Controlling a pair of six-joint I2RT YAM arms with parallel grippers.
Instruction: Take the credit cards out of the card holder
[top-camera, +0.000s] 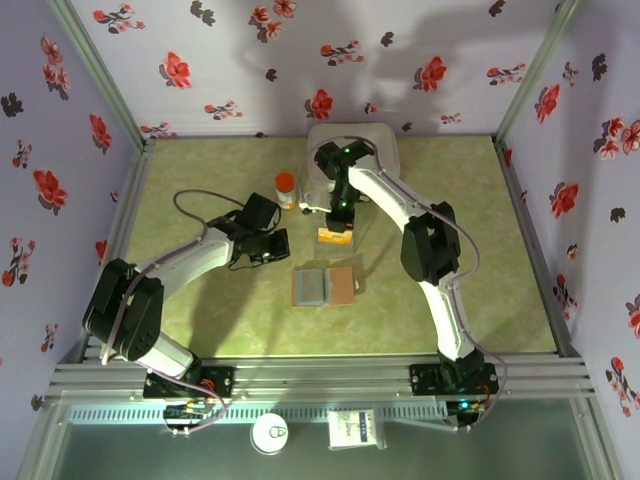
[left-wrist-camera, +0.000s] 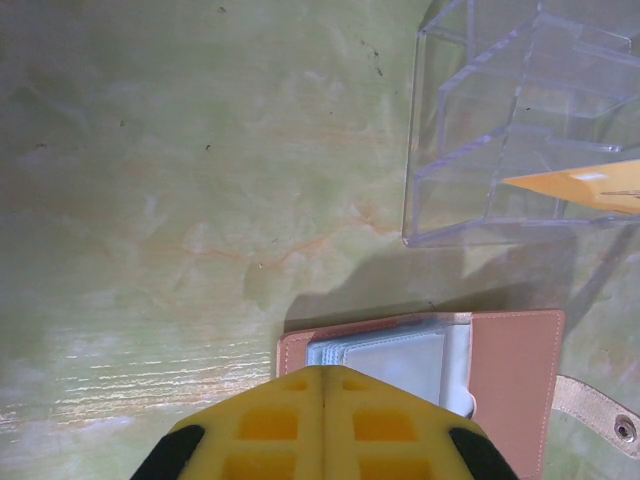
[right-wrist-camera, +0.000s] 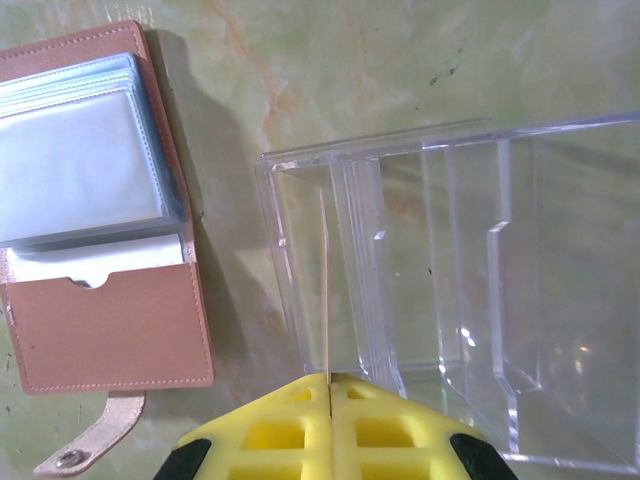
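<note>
Now, left gripper: yellow fingers pressed together, seam closed, nothing between them.
Left gripper, position: hangs over the far edge of the card holder; whether it touches cannot be told. In the top view it sits left of the holder.
Right gripper: fingers pressed together, pinching a thin card seen edge-on that runs straight up from the seam.
Held item: orange-yellow card, tilted inside the clear rack; in the right wrist view only its edge shows, standing in one of the rack's near slots.
Clear rack: transparent stepped dividers, standing on the green table, just beyond the card holder, apart from it.
Card holder: lies open and flat on the table, between the two arms, near the table's middle.
Card holder, inside: blue-grey plastic sleeves fanned on one half, brown pocket flap on the other.
Snap strap: lies loose on the table, off the pocket side's corner.
</note>
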